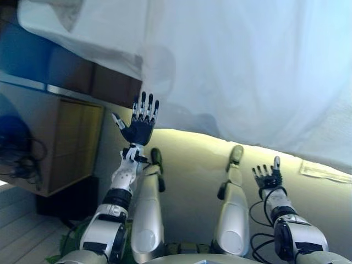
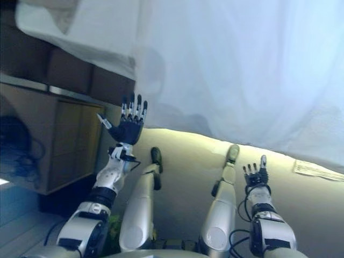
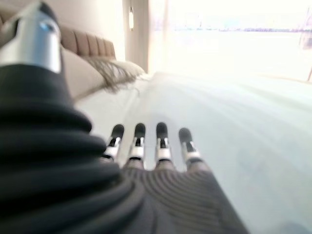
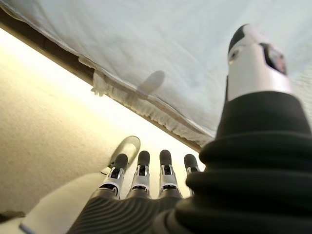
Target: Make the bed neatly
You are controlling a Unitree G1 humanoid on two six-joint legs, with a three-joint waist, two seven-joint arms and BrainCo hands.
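Note:
A pale blue-white sheet [image 1: 247, 71] covers the bed and hangs over its near edge, filling most of both eye views. My left hand [image 1: 140, 124] is raised at the sheet's lower edge near the bed's left corner, fingers straight and spread, holding nothing. My right hand [image 1: 268, 177] is lower, below the sheet's hem, also open and empty. In the left wrist view the straight fingers [image 3: 139, 141] point across the smooth bed top toward the bright window, with pillows [image 3: 105, 73] and a ribbed headboard [image 3: 87, 43] at the left. In the right wrist view the fingers [image 4: 141, 168] point at the sheet's hanging hem [image 4: 122, 92].
A wooden bedside cabinet [image 1: 69, 143] stands at the left, with dark cords [image 1: 16, 159] beside it. Beige carpet [image 1: 187, 159] lies below the bed. A flat pale item [image 1: 324, 170] lies on the floor at the right.

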